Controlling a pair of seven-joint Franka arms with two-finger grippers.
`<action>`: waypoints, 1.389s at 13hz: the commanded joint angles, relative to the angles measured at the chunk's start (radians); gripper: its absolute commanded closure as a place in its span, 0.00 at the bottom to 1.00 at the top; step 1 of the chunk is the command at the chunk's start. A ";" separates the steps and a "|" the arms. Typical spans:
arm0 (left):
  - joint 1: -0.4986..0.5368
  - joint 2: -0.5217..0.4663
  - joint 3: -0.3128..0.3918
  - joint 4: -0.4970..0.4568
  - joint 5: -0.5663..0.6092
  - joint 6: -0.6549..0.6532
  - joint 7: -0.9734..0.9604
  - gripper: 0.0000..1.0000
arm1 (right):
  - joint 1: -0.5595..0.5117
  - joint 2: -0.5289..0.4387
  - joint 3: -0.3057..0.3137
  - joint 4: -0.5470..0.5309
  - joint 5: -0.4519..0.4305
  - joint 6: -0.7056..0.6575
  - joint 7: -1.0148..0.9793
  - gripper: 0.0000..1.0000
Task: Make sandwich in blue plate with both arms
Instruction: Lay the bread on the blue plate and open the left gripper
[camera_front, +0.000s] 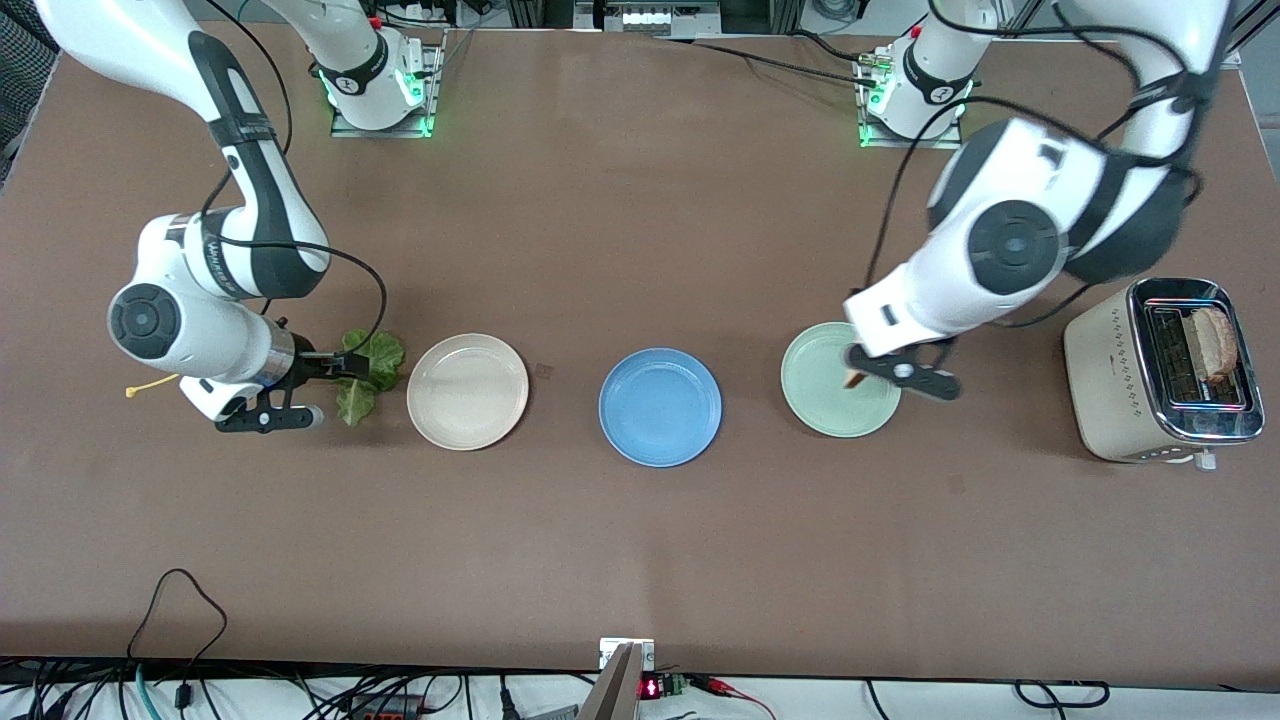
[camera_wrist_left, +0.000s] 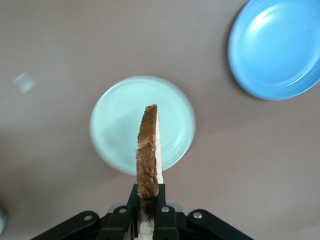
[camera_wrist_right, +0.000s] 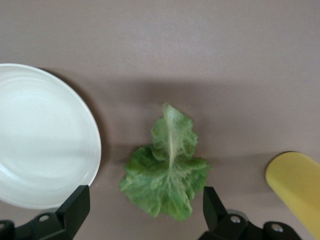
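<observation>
the toaster (camera_front: 1160, 370) sits at the left arm's end of the table with what looks like a bread slice (camera_front: 1214, 342) in its slot. the blue plate (camera_front: 660, 407) lies bare between the cream plate (camera_front: 467, 391) and green plate (camera_front: 838, 380). the left gripper (camera_wrist_left: 148, 212), over the green plate, pinches a toast slice (camera_wrist_left: 149, 150) on edge. the right gripper (camera_wrist_right: 145, 210) hangs spread wide over the lettuce leaf (camera_wrist_right: 167, 165) beside the cream plate.

A cream-white plate (camera_front: 467, 391) sits on the brown table (camera_front: 640, 530) toward the right arm's end; a pale mint-green plate (camera_front: 825, 405) lies toward the left arm's end; just past it stands a beige toaster (camera_front: 1110, 375); a yellow object (camera_wrist_right: 295, 185) lies near the cream plate's end.
</observation>
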 joint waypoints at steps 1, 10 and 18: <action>-0.075 0.177 0.001 0.170 -0.120 0.076 -0.064 0.99 | 0.000 0.018 0.004 -0.052 -0.014 0.088 0.045 0.00; -0.112 0.462 0.002 0.189 -0.875 0.462 0.359 0.99 | -0.005 0.101 -0.005 -0.041 -0.105 0.209 0.045 0.00; -0.097 0.484 0.013 0.111 -0.892 0.486 0.438 0.05 | -0.005 0.143 -0.016 -0.040 -0.105 0.243 0.045 0.30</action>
